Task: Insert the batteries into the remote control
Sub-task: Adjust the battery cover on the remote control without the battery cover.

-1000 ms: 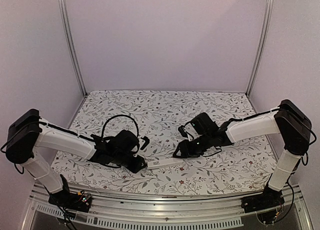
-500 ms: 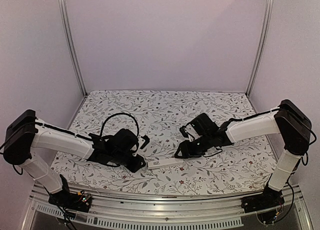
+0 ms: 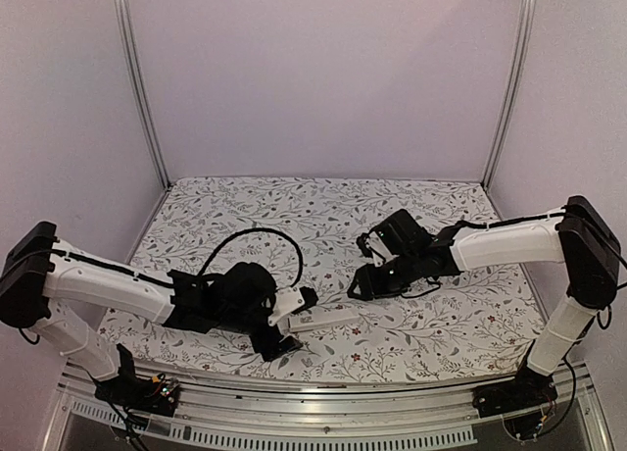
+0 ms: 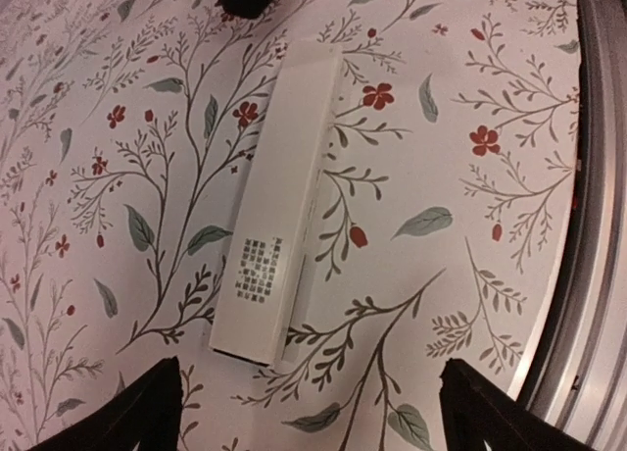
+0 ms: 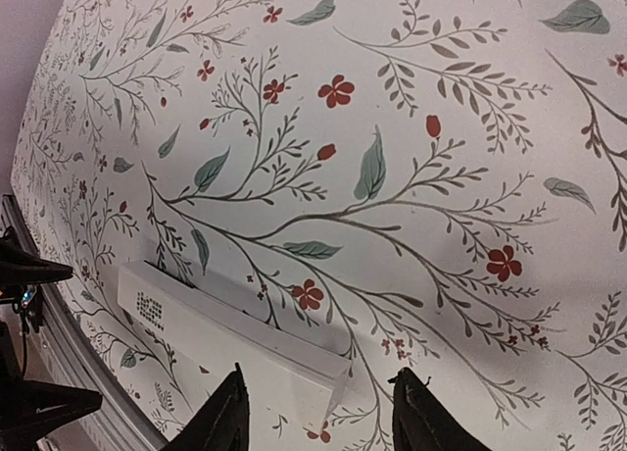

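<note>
The wrist views show the dotted patch on the remote control; it lies just ahead of the left claw and the right claw, both released.

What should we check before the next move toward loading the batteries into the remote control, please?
1. Remote control lies flat on the table: ok.
2. Left fingers spread wide, touching nothing: ok.
3. Right fingers apart over the remote's end, not gripping it: ok.
4. Batteries in view: not ok; none shows in any view.
5. Battery compartment open: cannot tell; the upward face shows only a dark dotted patch.
</note>
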